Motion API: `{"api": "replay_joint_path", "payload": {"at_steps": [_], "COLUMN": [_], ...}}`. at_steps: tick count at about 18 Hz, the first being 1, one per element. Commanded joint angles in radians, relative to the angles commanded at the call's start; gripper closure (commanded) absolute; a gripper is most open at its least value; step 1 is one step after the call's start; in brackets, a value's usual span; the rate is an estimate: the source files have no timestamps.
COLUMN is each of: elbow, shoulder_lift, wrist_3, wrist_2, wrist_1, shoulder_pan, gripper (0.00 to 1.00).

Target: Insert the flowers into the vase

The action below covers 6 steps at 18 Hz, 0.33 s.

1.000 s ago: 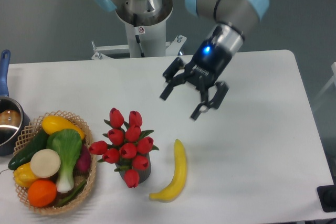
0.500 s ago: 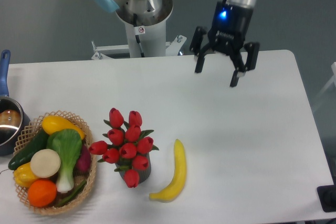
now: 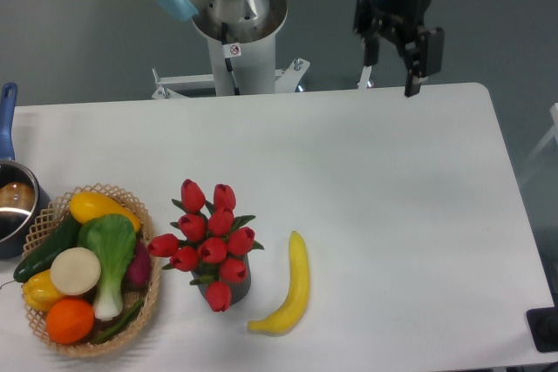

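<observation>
Upright, the flowers (image 3: 208,240) in the vase (image 3: 228,285), buds up; fingers (image 3: 389,77) spread, empty.

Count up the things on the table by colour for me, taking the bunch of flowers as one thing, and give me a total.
Red: 1, the flowers
Dark grey: 1, the vase
Yellow: 3, banana, two in the basket
Green: 3, cucumber, leafy vegetable, long pepper
Orange: 1
White: 1
Purple: 1
Tan: 1, basket
Steel: 1, pot
Total: 13
</observation>
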Motion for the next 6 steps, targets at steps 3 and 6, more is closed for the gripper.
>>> {"api": "replay_joint_path", "payload": {"at_steps": [3,6], "elbow": [-0.001,-0.008], "shoulder_lift": [0.0,0.002], "wrist_3": [-0.002,-0.005], "wrist_2": [-0.006,-0.008], "wrist_1": [0.005,0.005], "shoulder_pan": [0.0,0.0], "gripper": [0.0,0.0]}}
